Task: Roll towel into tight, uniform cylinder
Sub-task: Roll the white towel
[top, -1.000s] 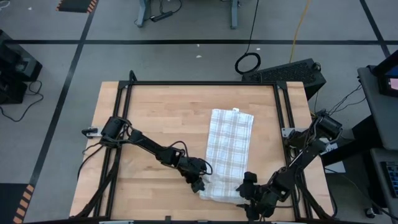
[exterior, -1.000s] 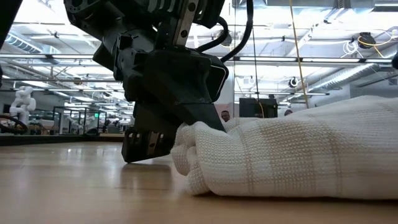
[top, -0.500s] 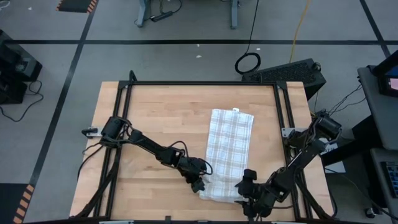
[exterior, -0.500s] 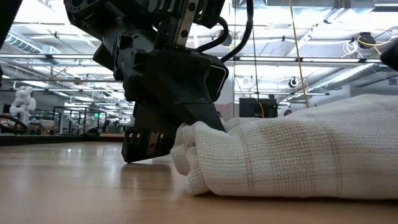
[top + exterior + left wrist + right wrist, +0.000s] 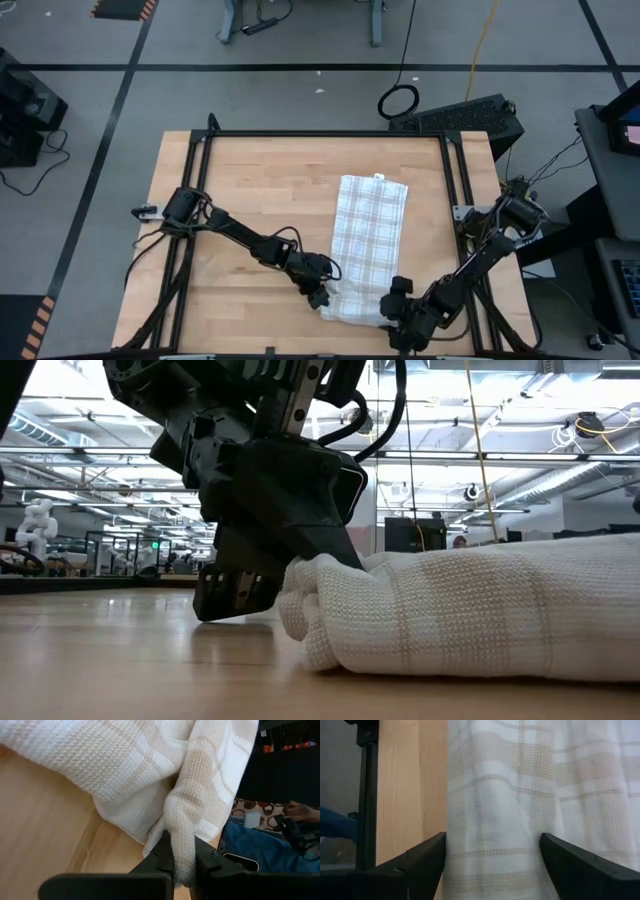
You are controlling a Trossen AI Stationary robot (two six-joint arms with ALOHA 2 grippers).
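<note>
A: Towel lay flat on the counter; left hand was pinched on its near corner, right hand spread wide astride the near hem.

B: Thin, limp cloth, probably light; better gripped by both corners.

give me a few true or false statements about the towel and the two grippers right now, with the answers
1. The left gripper is shut on a fold of the towel. True.
2. The towel is already rolled into a full cylinder. False: most of it lies flat on the table, with only its near end bunched up.
3. The right gripper has its fingers spread open, with towel between them. True.
4. The right gripper is at the far end of the towel, by the tag. False: it is at the near end, at the corner opposite the left gripper.
5. The towel is solid blue. False: it is white with a faint beige check.
</note>
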